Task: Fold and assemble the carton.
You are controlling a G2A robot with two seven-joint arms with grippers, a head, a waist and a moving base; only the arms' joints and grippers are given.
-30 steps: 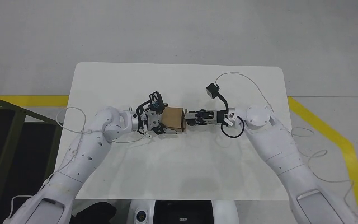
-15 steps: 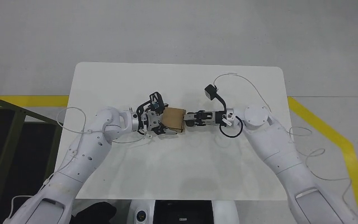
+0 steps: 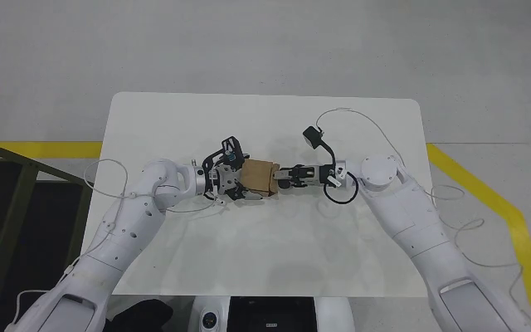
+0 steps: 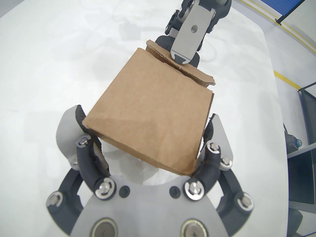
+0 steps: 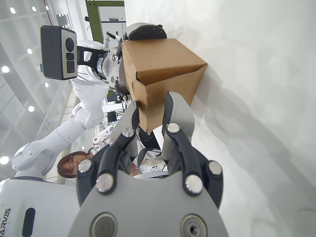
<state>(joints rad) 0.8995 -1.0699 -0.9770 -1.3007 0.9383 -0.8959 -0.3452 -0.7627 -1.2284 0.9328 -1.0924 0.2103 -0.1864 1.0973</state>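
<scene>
A: Carton [image 3: 257,176], appearance?
B: Plain brown corrugated board, folded up into a box shape and turned on its side. The end facing right is open, with one flap [image 4: 197,76] sticking out, its edge ragged.

A: Where?
B: Middle of the white table [image 3: 166,116], between the two grippers. Can't tell if it rests on the tabletop.

A: Count?
B: One carton, one table, two grippers.

A: Arms?
B: Both come in from the near corners, elbows bent outward, wrists turned to face each other across the carton. The left gripper [image 3: 236,181] has its jaws spread across the carton's left end, a pad pressed on either side, holding it. The right gripper [image 3: 280,178] has its jaws part open, fingertips against the projecting flap.
</scene>
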